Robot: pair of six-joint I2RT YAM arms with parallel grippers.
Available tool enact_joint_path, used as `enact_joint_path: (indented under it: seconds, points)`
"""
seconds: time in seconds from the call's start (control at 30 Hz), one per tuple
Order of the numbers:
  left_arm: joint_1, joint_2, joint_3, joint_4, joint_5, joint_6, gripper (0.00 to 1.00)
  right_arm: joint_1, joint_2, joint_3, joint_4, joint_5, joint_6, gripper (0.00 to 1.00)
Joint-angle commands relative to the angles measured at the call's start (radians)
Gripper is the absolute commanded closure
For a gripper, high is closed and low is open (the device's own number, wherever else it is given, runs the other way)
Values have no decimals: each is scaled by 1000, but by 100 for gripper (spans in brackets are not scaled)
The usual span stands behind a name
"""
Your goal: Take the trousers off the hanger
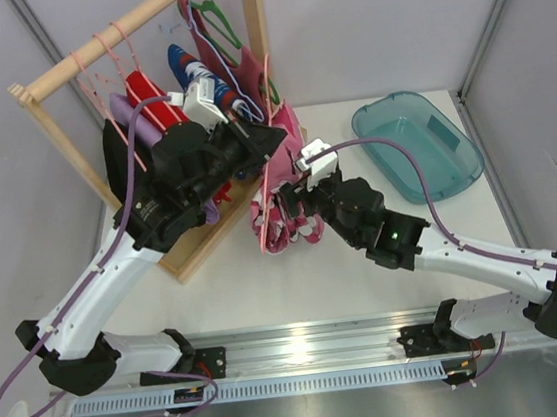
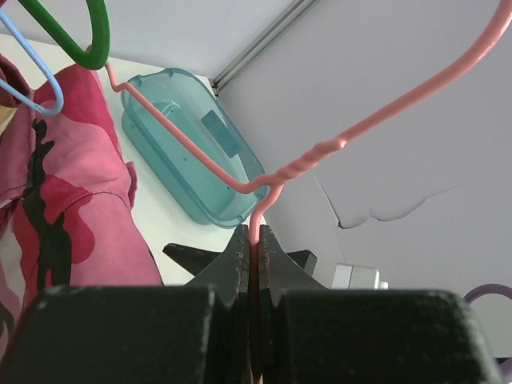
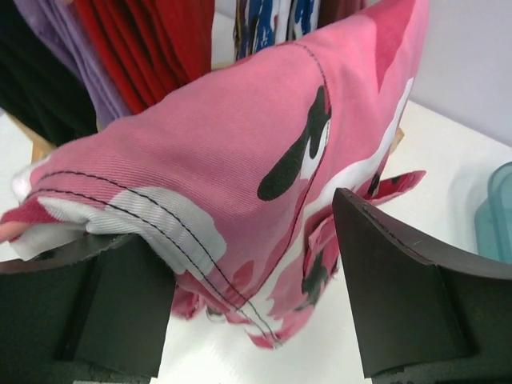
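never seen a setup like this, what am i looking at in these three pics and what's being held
Two robot arms are bolted at the near edge of a white table. The top picture looks down from above; the other two come from cameras on each wrist. On the table stand a wooden clothes rack and a teal tub. The left gripper is shut on the neck of a pale-pink hanger. The right gripper is open, its fingers either side of the pink patterned trousers.

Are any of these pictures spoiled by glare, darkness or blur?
Top view: evenly lit, but glare on the metal rail at the front. Left wrist view: the left tool is a dark silhouette against the bright wall; the hanger looks crisp. Right wrist view: stitching on the trousers is sharp.
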State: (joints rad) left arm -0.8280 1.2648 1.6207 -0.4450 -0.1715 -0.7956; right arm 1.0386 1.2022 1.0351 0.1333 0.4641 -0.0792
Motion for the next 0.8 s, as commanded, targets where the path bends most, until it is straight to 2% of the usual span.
enact_joint_path:
  seconds: [0.0, 0.07, 0.1, 0.13, 0.2, 0.37, 0.4, 0.43, 0.47, 0.5, 0.53, 0.57, 0.6, 0.63, 0.77]
  points:
    - [4, -71, 25, 178, -5, -2, 100, 9, -18, 16, 112, 111, -22, 22]
    - [4, -74, 24, 177, -17, 4, 100, 11, -18, 48, 77, 128, -69, 26]
    - [4, -76, 24, 178, -19, 3, 100, 12, -20, 54, 54, 139, -82, 30]
    - [4, -79, 19, 183, -19, 2, 100, 12, -24, 56, 52, 146, -105, 38]
    - [4, -82, 13, 198, -10, -8, 100, 11, -30, 39, 72, 154, -126, 44]
    - [4, -84, 13, 203, 1, -14, 100, 11, -4, 45, 45, 91, -209, 41]
    - [4, -87, 13, 201, 1, -14, 100, 12, 2, 49, 43, 90, -215, 43]
    - [4, -88, 10, 203, 1, -16, 100, 12, 5, 54, 42, 88, -218, 50]
    - [4, -90, 7, 203, 4, -17, 100, 12, 10, 56, 54, 85, -228, 61]
    - [4, -90, 5, 209, 7, -20, 100, 12, 10, 46, 71, 93, -232, 79]
    - [3, -91, 1, 213, 10, -28, 100, 12, 11, 39, 87, 96, -235, 81]
    - [3, -91, -2, 215, 13, -30, 100, 9, 16, 33, 113, 96, -258, 78]
    - [1, -90, 1, 218, 17, -31, 100, 11, 20, 28, 121, 108, -266, 61]
    - [1, -90, -1, 219, 18, -36, 100, 11, 25, 31, 123, 114, -274, 54]
    - [-14, -93, -1, 233, 24, -44, 100, 5, 59, 31, 149, 143, -298, 32]
